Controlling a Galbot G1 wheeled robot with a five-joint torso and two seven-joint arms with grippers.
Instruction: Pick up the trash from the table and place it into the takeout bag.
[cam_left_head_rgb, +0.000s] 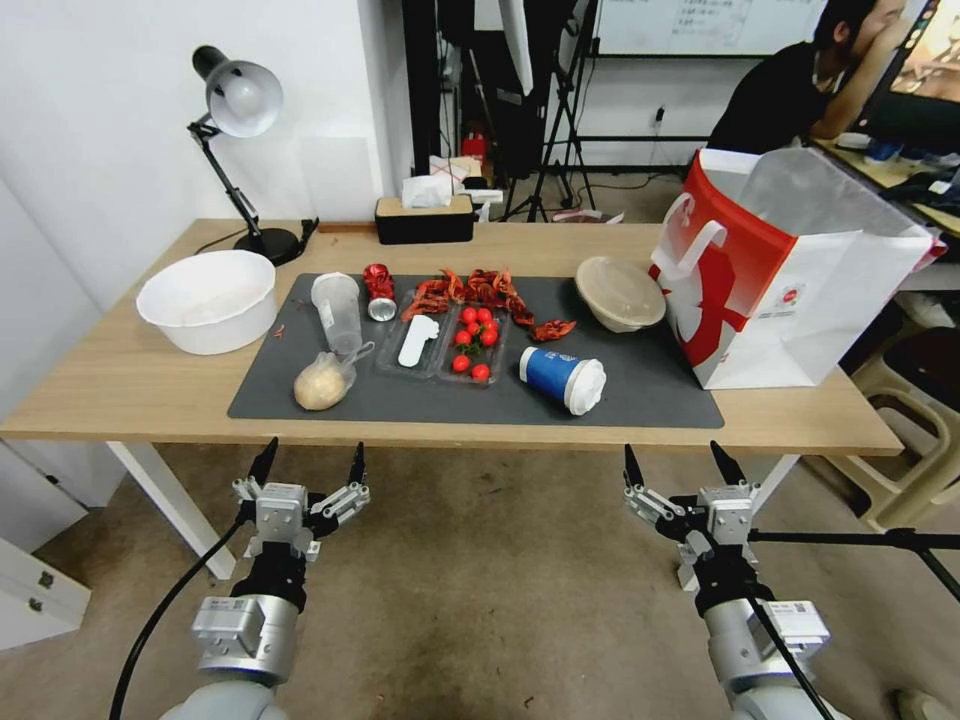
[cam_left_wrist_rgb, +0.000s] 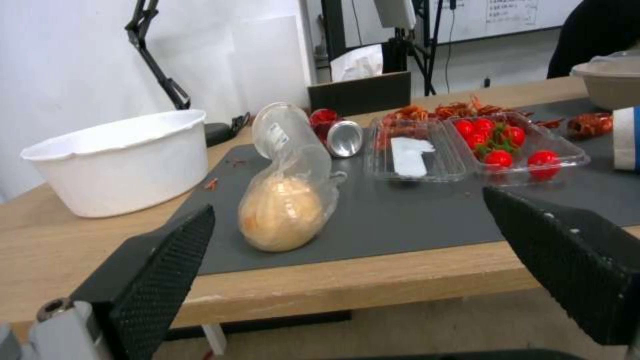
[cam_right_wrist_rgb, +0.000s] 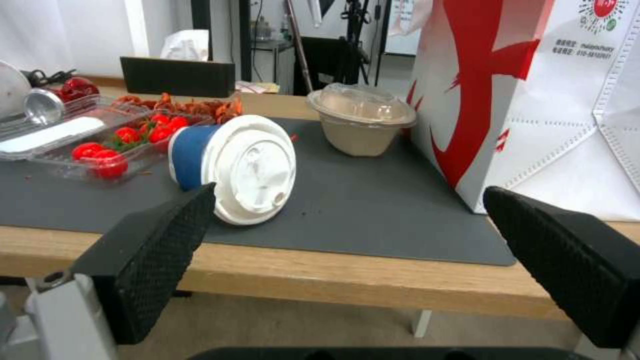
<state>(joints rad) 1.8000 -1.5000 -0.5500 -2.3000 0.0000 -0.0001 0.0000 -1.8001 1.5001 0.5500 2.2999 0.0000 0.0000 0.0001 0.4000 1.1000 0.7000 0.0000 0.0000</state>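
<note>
On the table's dark mat (cam_left_head_rgb: 620, 400) lies the trash: a blue paper cup (cam_left_head_rgb: 562, 379) (cam_right_wrist_rgb: 230, 165) on its side, a tan lidded bowl (cam_left_head_rgb: 620, 292) (cam_right_wrist_rgb: 362, 120), a clear plastic cup (cam_left_head_rgb: 338, 311) (cam_left_wrist_rgb: 283, 127), a crushed red can (cam_left_head_rgb: 379, 291) (cam_left_wrist_rgb: 333, 132) and a clear bag with a beige lump (cam_left_head_rgb: 322, 384) (cam_left_wrist_rgb: 285, 210). The takeout bag (cam_left_head_rgb: 790, 270) (cam_right_wrist_rgb: 533, 95) stands open at the right end. My left gripper (cam_left_head_rgb: 308, 462) and right gripper (cam_left_head_rgb: 678, 462) hang open and empty in front of the table's front edge, left facing the lump bag, right facing the blue cup.
A white tub (cam_left_head_rgb: 208, 300) and a desk lamp (cam_left_head_rgb: 238, 110) sit on the left. A black tissue box (cam_left_head_rgb: 424, 217) stands at the back. On the mat are clear trays with tomatoes (cam_left_head_rgb: 474, 340), and crayfish shells (cam_left_head_rgb: 480, 290). A stool (cam_left_head_rgb: 910, 400) stands right of the table.
</note>
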